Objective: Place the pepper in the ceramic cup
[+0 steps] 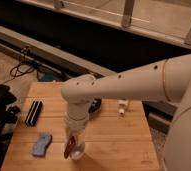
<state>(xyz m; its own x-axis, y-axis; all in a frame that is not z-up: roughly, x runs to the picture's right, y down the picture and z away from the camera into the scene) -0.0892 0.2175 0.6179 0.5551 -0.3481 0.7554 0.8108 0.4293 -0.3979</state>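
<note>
My gripper (71,141) points straight down over the front middle of the wooden table (119,145). It is shut on the pepper (68,149), a slim dark red chili that hangs from its tip. The ceramic cup (78,152), small and white, stands on the table right under and just right of the pepper. The pepper's lower end is at the cup's left rim. The arm's wrist hides most of the gripper's fingers.
A black bowl (95,105) shows partly behind the arm. A white bottle-like object (122,107) lies at the back right. A black ridged block (34,112) lies at the left and a blue sponge (40,143) at the front left. Dark equipment stands off the table's left edge.
</note>
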